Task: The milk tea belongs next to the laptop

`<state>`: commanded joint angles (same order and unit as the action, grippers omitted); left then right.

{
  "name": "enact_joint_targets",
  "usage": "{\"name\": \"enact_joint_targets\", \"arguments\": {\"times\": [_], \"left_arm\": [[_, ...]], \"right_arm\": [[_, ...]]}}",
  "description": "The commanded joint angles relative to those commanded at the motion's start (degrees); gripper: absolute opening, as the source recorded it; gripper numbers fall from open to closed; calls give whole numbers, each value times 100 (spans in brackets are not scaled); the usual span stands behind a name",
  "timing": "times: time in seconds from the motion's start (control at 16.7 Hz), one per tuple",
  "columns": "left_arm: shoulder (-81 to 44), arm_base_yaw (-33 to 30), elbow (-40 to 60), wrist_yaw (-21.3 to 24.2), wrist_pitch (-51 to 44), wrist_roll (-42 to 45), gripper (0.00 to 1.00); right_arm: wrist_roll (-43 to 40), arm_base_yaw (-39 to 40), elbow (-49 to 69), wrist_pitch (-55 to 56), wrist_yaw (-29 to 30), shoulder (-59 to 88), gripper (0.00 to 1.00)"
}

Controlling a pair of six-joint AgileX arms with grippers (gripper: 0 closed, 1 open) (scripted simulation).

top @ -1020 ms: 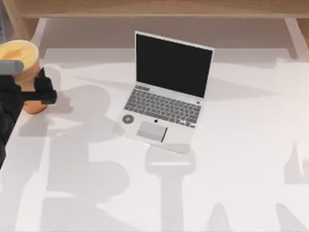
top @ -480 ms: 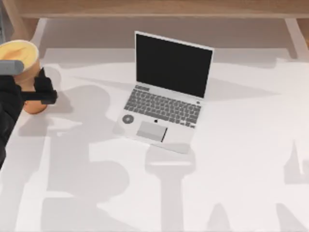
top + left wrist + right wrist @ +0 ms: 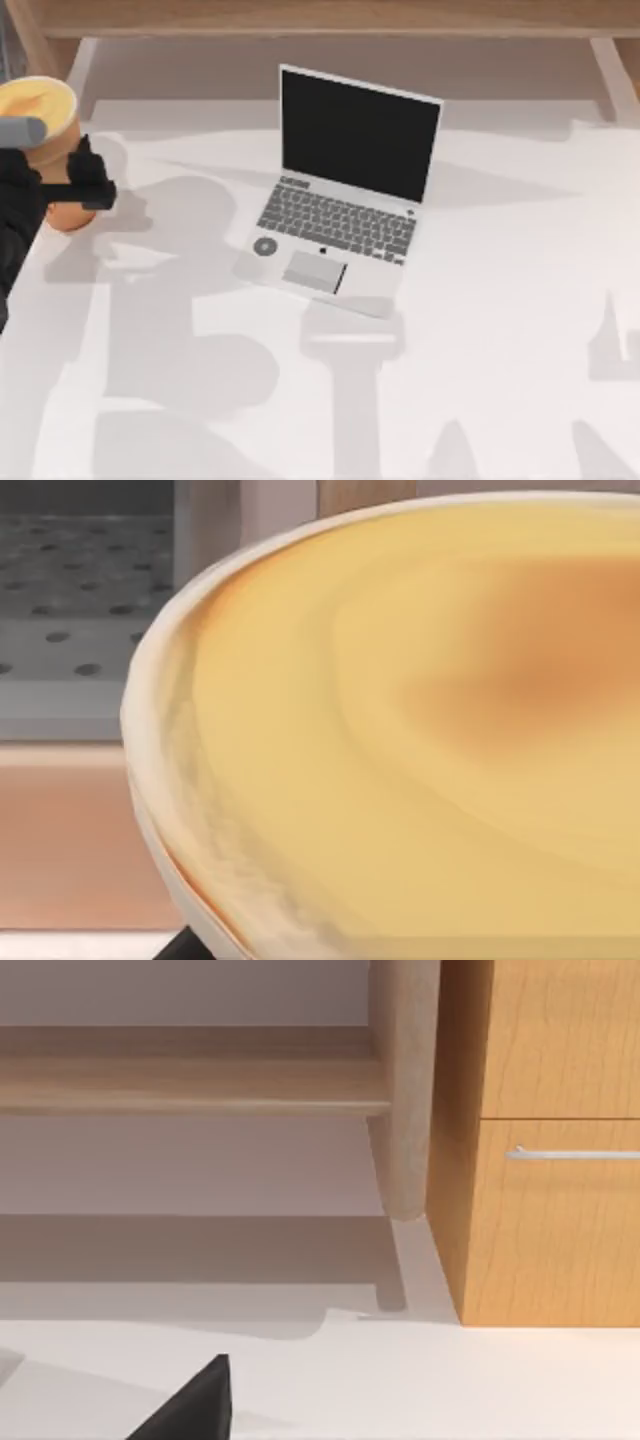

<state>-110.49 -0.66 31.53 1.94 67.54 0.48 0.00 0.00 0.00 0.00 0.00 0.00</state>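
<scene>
Your left gripper [image 3: 68, 185] has its fingers clamped on the milk tea [image 3: 45, 130] at the table's [image 3: 480, 330] far left edge, well apart from the laptop [image 3: 345, 190]; a tilted carry could spill it or strike the screen.

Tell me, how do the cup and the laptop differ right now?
The cup is round, orange-tan with a creamy top; the laptop is flat-sided, silver-white with a black screen. The cup sits at the table's far left with the left gripper around it; the laptop stands untouched near the middle. Both stand upright.
</scene>
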Motion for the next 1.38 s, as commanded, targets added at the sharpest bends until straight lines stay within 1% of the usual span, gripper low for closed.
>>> {"name": "enact_joint_targets", "arguments": {"times": [0.18, 0.3, 0.42, 0.6, 0.72, 0.9, 1.14, 1.38], "left_arm": [[-22, 0, -9, -1, 11, 8, 0], [107, -166, 138, -58, 82, -32, 0], [268, -538, 405, -201, 77, -124, 0], [457, -1360, 983, -577, -117, -337, 0], [506, -1997, 1491, -930, -359, -512, 0], [393, -2956, 2422, -1600, -872, -798, 0], [-90, -4158, 3756, -2662, -1770, -1183, 0], [-826, -5140, 4962, -3807, -2799, -1521, 0]], "right_arm": [[0, 0, 0, 0, 0, 0, 100], [0, 0, 0, 0, 0, 0, 100], [0, 0, 0, 0, 0, 0, 100], [0, 0, 0, 0, 0, 0, 100], [0, 0, 0, 0, 0, 0, 100], [0, 0, 0, 0, 0, 0, 100], [0, 0, 0, 0, 0, 0, 100], [0, 0, 0, 0, 0, 0, 100]]}}
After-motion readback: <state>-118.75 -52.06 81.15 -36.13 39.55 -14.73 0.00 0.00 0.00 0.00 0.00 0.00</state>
